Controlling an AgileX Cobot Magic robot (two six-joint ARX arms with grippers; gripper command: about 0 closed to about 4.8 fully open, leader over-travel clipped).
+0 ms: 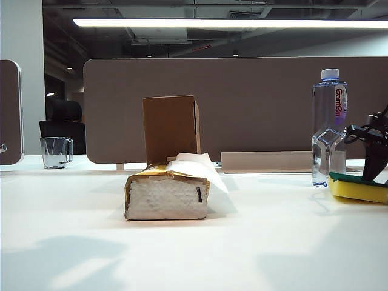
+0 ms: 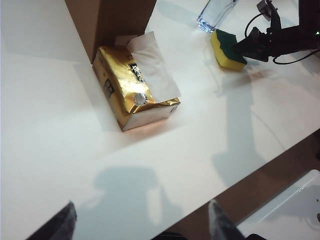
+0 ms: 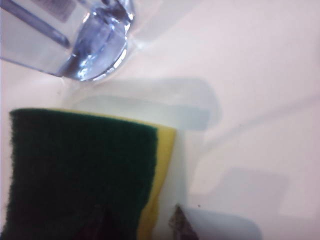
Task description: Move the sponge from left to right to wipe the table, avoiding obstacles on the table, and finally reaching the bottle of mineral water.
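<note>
**Sponge lying beside the water bottle, right gripper at its edge**

We take the bottle of mineral water (image 1: 329,127) as our landmark and work from left to right across the exterior view.

Far to the bottle's left, at the back edge of the desk (image 1: 182,254), stands a clear glass cup (image 1: 56,151). Nearer the bottle, still well to its left, is the plain brown cardboard box (image 1: 170,128), upright. Directly in front of the box lies the gold-and-white tissue pack (image 1: 167,195), with a white tissue (image 1: 197,165) sticking out of its top. In the left wrist view the pack sits just beside the foot of the box; we cannot tell whether they touch.

The left gripper (image 2: 142,222) hangs over the desk on the tissue-pack side, well apart from the bottle. Its two fingertips stand spread wide with nothing between them.

The bottle stands upright. The sponge (image 1: 359,188) lies flat on the desk just beside its base, on the right, green scouring layer upward and yellow foam beneath.

The right gripper (image 1: 374,159) is at the sponge's far-from-bottle end. In the right wrist view its fingertips (image 3: 182,222) appear dark and blurred at the sponge's edge; the jaws look parted, though we cannot confirm whether they touch the sponge.
</note>
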